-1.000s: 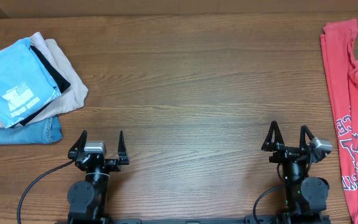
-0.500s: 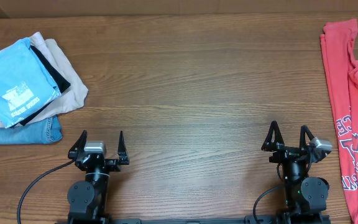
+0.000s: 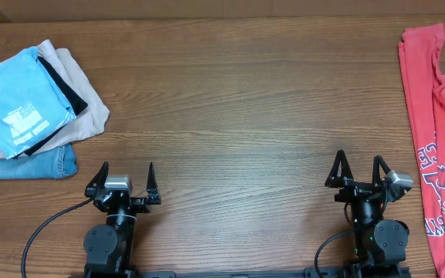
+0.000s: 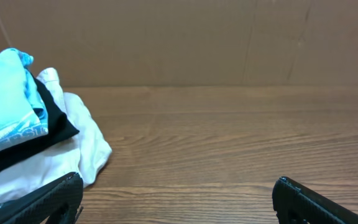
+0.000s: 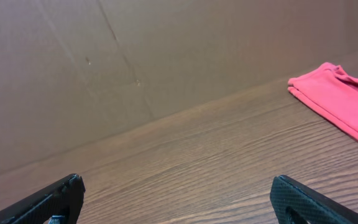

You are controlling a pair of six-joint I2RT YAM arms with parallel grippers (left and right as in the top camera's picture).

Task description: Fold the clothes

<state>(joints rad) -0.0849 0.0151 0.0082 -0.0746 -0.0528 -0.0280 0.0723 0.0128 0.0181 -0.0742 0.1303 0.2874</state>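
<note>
The red T-shirt (image 3: 437, 131) lies crumpled lengthwise along the table's right edge, with white lettering showing near its lower part; part of it runs off the frame. Its far end shows in the right wrist view (image 5: 337, 93). My right gripper (image 3: 359, 168) is open and empty near the front edge, just left of the shirt and apart from it. My left gripper (image 3: 122, 176) is open and empty at the front left, far from the shirt.
A stack of folded clothes sits at the back left: a light blue shirt (image 3: 18, 100) on top, over black, beige (image 3: 79, 116) and denim (image 3: 29, 164) garments. It shows in the left wrist view (image 4: 23, 143). A cardboard wall stands behind the table.
</note>
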